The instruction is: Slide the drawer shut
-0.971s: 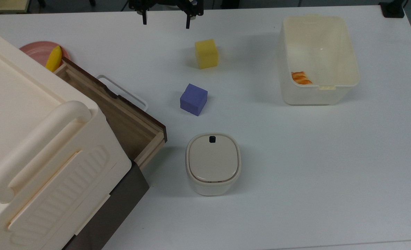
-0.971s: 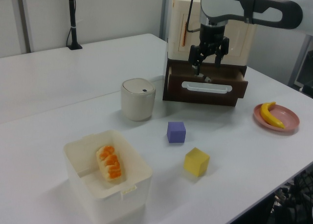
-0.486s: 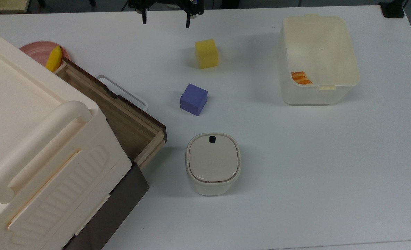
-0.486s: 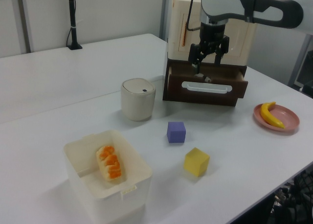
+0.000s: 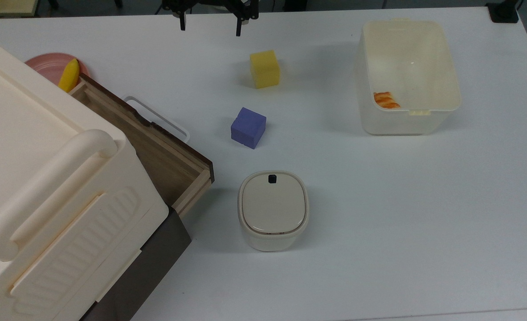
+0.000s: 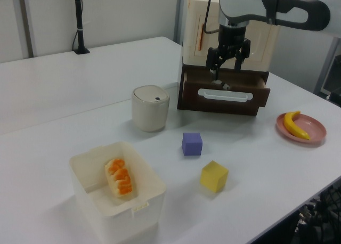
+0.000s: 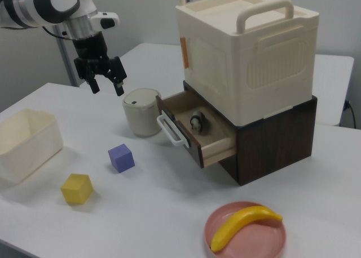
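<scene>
On a white worktop (image 7: 169, 207) in a pale-walled room, the drawer (image 7: 194, 135) stands pulled out of a dark brown cabinet (image 7: 271, 139) topped by a cream carry box (image 7: 248, 49). Above the surface, well clear of the drawer, the pincer (image 7: 105, 83) hangs with its fingers spread wide and empty. Scattered about lie a purple cube (image 5: 248, 127), a yellow cube (image 5: 265, 68), a beige lidded container (image 5: 273, 209), a translucent bin (image 5: 408, 76) and a banana (image 7: 242, 226) on a pink plate (image 7: 265, 244).
</scene>
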### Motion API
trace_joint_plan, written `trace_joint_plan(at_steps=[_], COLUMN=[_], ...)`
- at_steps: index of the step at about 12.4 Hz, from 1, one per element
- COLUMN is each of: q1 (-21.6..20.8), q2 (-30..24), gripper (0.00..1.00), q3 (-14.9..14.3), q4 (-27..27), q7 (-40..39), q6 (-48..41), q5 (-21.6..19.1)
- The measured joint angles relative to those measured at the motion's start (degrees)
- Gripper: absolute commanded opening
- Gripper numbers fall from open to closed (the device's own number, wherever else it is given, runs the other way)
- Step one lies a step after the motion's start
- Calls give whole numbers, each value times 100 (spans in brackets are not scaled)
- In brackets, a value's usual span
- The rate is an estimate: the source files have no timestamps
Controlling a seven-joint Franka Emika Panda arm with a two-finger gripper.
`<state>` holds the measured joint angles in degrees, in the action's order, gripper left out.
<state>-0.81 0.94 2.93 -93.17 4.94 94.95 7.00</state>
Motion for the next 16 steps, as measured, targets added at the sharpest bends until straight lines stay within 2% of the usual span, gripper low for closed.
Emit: trace_joint_plan(at_steps=[11,12,13,14,16], q1=[35,39,57,80,118], q2=[81,81,81,82,82], gripper=[100,90,54,1,0], q3=[-59,-59,-61,-69,-78], q4=[-6,-6,-6,-6,-6], q7=[0,0,-20,-49,-133], q6=[0,0,0,0,0], q5=[0,0,0,0,-1])
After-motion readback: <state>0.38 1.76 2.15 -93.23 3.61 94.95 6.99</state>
